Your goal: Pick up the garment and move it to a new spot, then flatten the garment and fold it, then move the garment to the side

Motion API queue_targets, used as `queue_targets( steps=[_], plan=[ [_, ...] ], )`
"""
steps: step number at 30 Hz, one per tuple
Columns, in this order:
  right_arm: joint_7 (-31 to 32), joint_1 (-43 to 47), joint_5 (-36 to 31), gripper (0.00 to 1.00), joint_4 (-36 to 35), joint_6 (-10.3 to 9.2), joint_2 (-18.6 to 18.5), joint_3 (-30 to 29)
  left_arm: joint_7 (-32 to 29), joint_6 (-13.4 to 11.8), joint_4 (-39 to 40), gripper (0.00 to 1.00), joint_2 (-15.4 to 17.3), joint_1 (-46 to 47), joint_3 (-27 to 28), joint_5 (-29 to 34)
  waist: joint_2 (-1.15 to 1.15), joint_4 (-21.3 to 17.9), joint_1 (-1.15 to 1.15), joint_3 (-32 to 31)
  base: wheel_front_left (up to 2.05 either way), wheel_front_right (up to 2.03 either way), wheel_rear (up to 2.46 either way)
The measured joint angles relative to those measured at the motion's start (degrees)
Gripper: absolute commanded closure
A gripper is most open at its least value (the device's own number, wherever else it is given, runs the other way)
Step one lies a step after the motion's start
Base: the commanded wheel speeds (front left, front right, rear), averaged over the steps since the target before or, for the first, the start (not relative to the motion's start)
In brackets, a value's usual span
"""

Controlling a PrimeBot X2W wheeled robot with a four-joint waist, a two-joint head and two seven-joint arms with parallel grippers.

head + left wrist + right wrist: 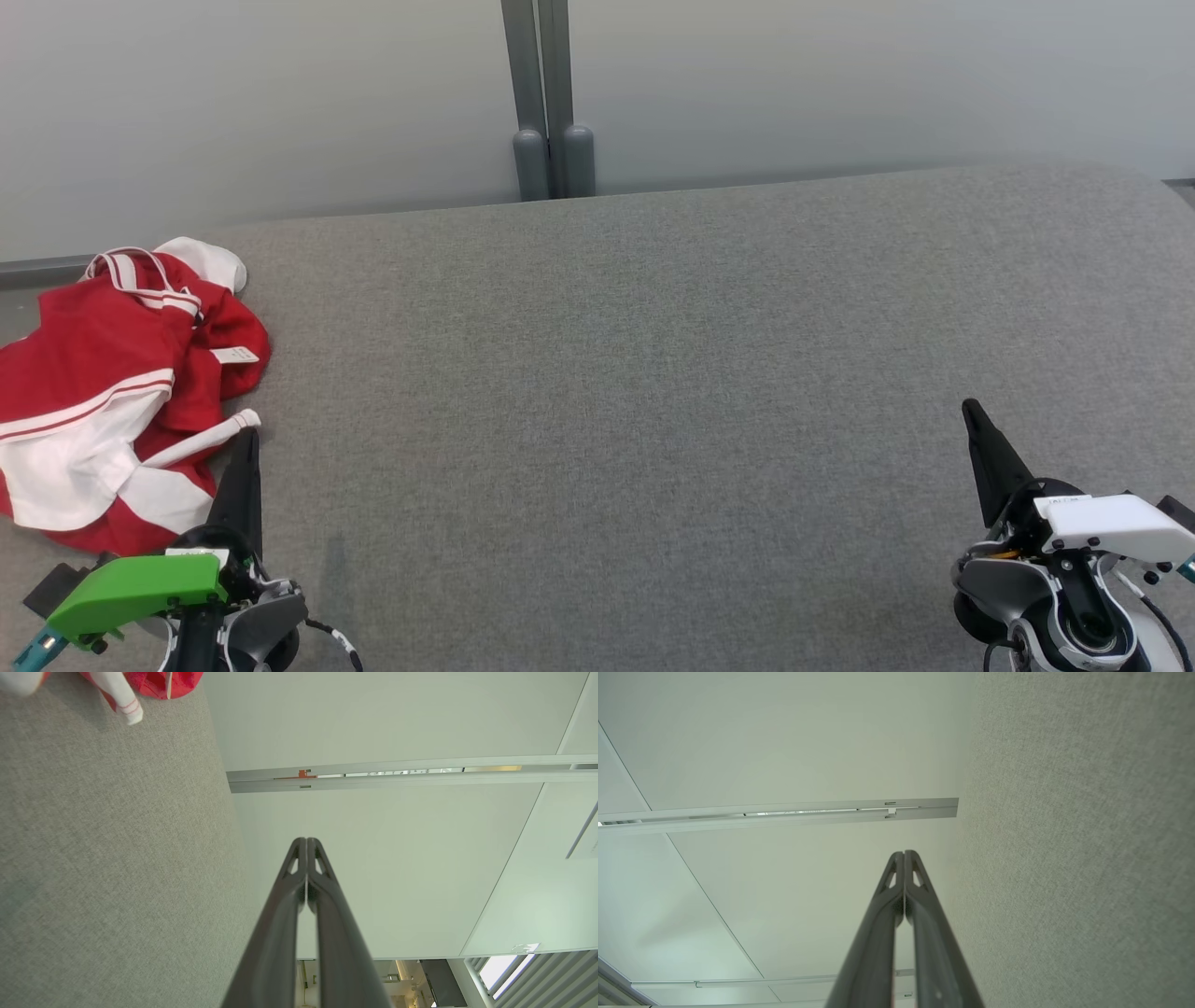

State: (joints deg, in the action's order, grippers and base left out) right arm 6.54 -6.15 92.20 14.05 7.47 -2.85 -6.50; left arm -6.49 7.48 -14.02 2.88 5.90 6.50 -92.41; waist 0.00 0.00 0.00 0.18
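Observation:
A crumpled red and white garment (pixel 103 392) lies in a heap at the far left of the grey fabric surface (pixel 653 392). Its edge also peeks into the left wrist view's top left corner as the garment (pixel 154 683). My left gripper (pixel 248 439) sits at the lower left, fingers shut and empty, tips just right of the heap's white cord. My right gripper (pixel 971 408) rests at the lower right, far from the cloth, shut with nothing in it. Both wrist views show the fingertips pressed together: left gripper (pixel 306 840), right gripper (pixel 904 852).
A pale wall runs behind the surface, with a grey double post (pixel 551 103) at its middle. The garment hangs near the surface's left edge. The broad grey area between the two grippers holds nothing else.

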Motion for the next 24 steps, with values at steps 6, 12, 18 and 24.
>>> queue_targets(
  steps=[6,12,18,24],
  plan=[
    [0.00,0.00,0.00,1.00,0.00,0.00,0.00,0.00,0.00,0.00,0.00,1.00,0.00,0.00,0.00,0.00,0.00,0.00,0.00,0.00,0.00,0.00,0.00],
    [0.00,0.00,0.00,1.00,0.00,0.00,0.00,0.00,0.00,0.00,0.00,1.00,0.00,0.00,0.00,0.00,0.00,0.00,0.00,0.00,0.00,0.00,0.00],
    [0.00,0.00,0.00,1.00,0.00,0.00,0.00,0.00,0.00,0.00,0.00,1.00,0.00,0.00,0.00,0.00,0.00,0.00,0.00,0.00,0.00,0.00,0.00],
    [0.00,0.00,0.00,1.00,0.00,0.00,0.00,0.00,0.00,0.00,0.00,1.00,0.00,0.00,0.00,0.00,0.00,0.00,0.00,0.00,0.00,0.00,0.00]
  ],
)
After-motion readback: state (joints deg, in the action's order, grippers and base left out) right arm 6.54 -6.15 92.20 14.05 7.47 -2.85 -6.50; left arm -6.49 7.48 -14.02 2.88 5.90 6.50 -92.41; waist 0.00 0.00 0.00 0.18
